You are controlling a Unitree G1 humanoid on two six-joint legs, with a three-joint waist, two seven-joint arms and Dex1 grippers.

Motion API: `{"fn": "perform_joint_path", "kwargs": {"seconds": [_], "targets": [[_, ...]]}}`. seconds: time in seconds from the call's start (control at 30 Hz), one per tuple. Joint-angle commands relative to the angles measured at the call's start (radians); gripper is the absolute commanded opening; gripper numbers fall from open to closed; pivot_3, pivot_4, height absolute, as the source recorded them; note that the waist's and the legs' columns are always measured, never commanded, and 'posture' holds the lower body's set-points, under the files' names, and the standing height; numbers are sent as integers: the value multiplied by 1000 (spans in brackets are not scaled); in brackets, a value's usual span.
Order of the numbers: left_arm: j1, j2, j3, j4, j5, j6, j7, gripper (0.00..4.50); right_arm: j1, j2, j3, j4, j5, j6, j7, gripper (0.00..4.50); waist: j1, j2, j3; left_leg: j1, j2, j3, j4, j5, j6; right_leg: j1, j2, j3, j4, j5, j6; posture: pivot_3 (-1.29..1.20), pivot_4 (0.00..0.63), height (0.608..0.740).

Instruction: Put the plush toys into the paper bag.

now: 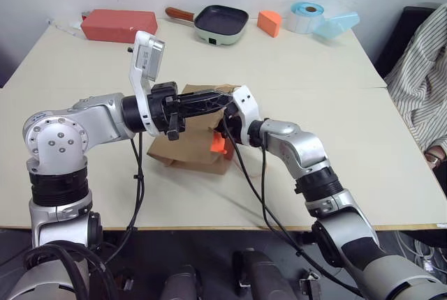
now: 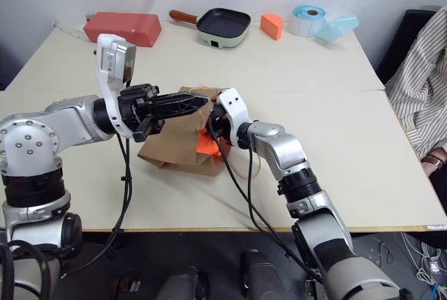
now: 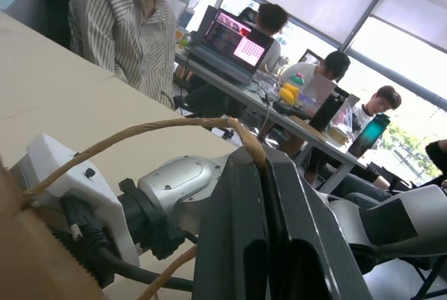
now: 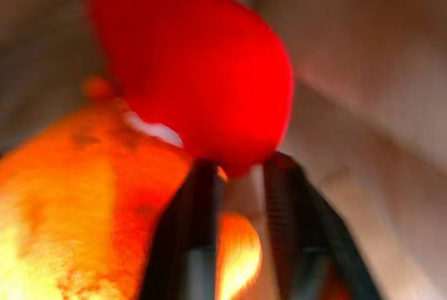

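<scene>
The brown paper bag (image 1: 187, 151) lies on its side in the middle of the table. Its cord handle (image 3: 140, 132) is pinched in my left gripper (image 3: 262, 157), which reaches level across the bag's top (image 2: 202, 102). My right gripper (image 4: 241, 174) is pushed into the bag's mouth, fingers a little apart. Just past the fingertips, inside the bag, sits the red plush toy (image 4: 195, 70), touching them but not clamped. The orange plush toy (image 4: 63, 202) lies beside it and shows through the bag's mouth (image 1: 218, 145).
Along the table's far edge stand a red box (image 1: 119, 24), a small pan (image 1: 221, 23), an orange wedge block (image 1: 269, 23), a roll of labels (image 1: 306, 15) and a pale blue piece (image 1: 336, 25). A person in a striped shirt (image 1: 419, 77) sits at the right.
</scene>
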Motion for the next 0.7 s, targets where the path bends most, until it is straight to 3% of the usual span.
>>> {"fn": "perform_joint_path", "kwargs": {"seconds": [0.03, 0.23, 0.43, 0.57, 0.7], "targets": [[4, 5, 30, -22, -12, -19, 9, 0, 52, -54, -35, -220, 72, 66, 76, 2356, 3, 0, 0, 0, 0, 0, 0, 0, 0, 0, 0, 0, 0, 0, 0, 0, 150, 740], [2, 0, 27, -1, 1, -28, 16, 0, 221, -249, -143, -621, 240, 233, 175, 4400, 8, 0, 0, -2, 0, -3, 0, 0, 0, 0, -1, -3, -1, 0, 0, 0, 150, 740], [-11, -1, 19, 22, 11, -25, 7, 0, 495, -465, -357, -891, 397, 438, 163, 4400, 12, 0, 0, -2, 0, -5, 0, 0, 0, 1, -1, -4, -5, 0, 0, 0, 150, 740], [-22, -12, 7, 32, 19, -26, 2, 0, 642, -460, -366, -942, 400, 516, 67, 4400, 9, 0, 0, -1, 0, -5, 0, 0, 0, 2, 0, -4, -4, 0, 0, 0, 150, 740], [-25, -18, 0, 24, 14, -17, 0, 0, 686, -375, -297, -906, 380, 530, -14, 4400, 6, 0, 0, 0, 0, -5, 0, 0, -1, 2, 0, -3, -2, 0, 0, 0, 150, 740]]}}
